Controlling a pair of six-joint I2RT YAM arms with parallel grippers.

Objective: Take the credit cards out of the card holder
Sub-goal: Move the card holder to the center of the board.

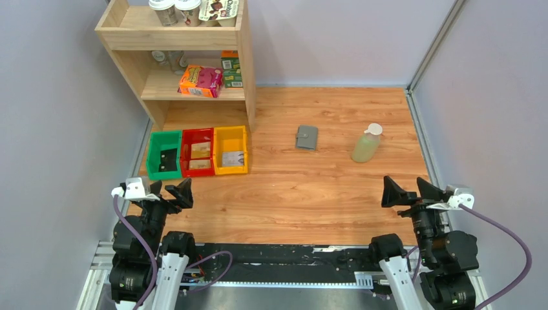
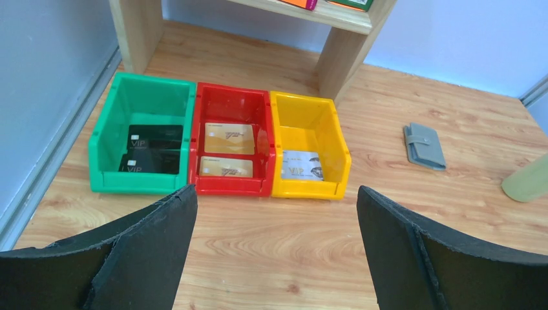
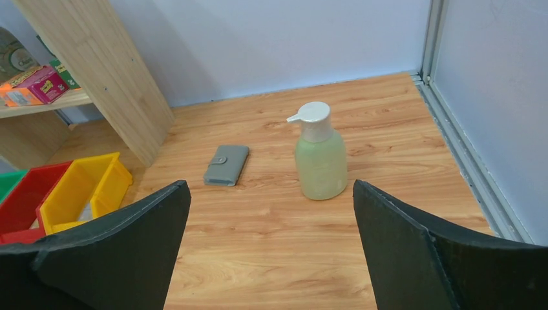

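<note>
The card holder (image 1: 307, 137) is a small grey wallet lying shut on the wooden table, its tab fastened. It also shows in the left wrist view (image 2: 424, 146) and the right wrist view (image 3: 227, 165). The credit cards are in the coloured bins. My left gripper (image 1: 173, 187) hovers open at the near left, in front of the coloured bins, and the left wrist view shows its jaws (image 2: 276, 194) wide apart over bare wood. My right gripper (image 1: 404, 184) stands open at the near right (image 3: 270, 187), well short of the wallet. Neither holds anything.
A pale green pump bottle (image 1: 366, 144) stands to the right of the wallet. A green bin (image 2: 139, 184), a red bin (image 2: 229, 187) and a yellow bin (image 2: 307, 188) sit in a row at the left, with cards lying in them. A wooden shelf (image 1: 187, 64) with groceries stands behind them.
</note>
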